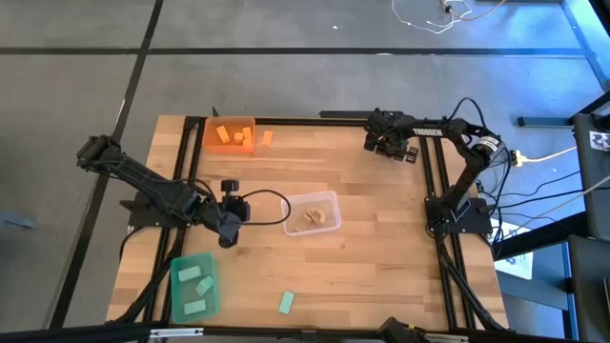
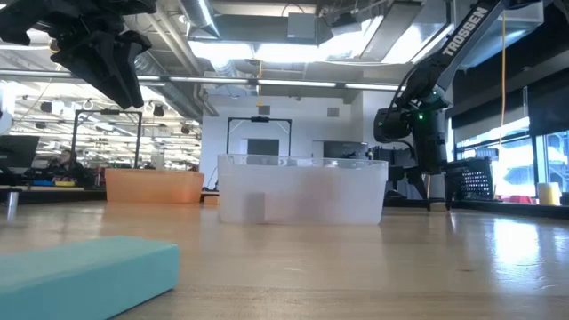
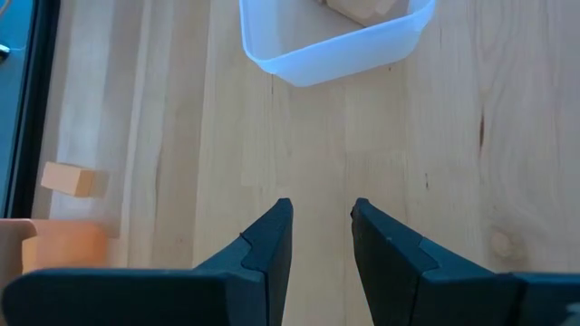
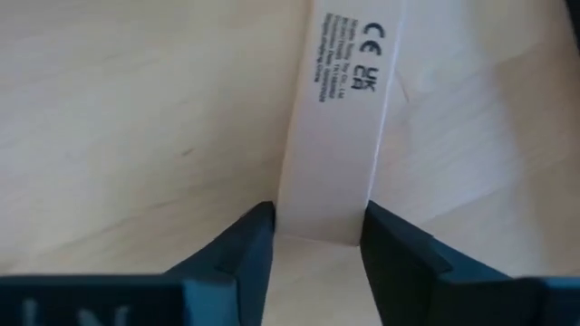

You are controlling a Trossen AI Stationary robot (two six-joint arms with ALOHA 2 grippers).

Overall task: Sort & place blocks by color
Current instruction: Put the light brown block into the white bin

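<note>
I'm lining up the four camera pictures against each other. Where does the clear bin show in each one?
High view: clear bin at table centre, tan blocks inside.
Low view: clear bin mid-picture, standing on the tabletop.
Left wrist view: its rounded rim at the top edge, ahead of the left gripper.
Right wrist view: not in it.
Shared landmark: orange bin, also beside the clear bin in the low view.

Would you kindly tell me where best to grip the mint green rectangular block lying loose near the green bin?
Take the mint green rectangular block at mid-length, across its narrow width, coming straight down from above. It lies flat on the wooden table with bare wood all round, so both long sides are free and parallel.
</note>
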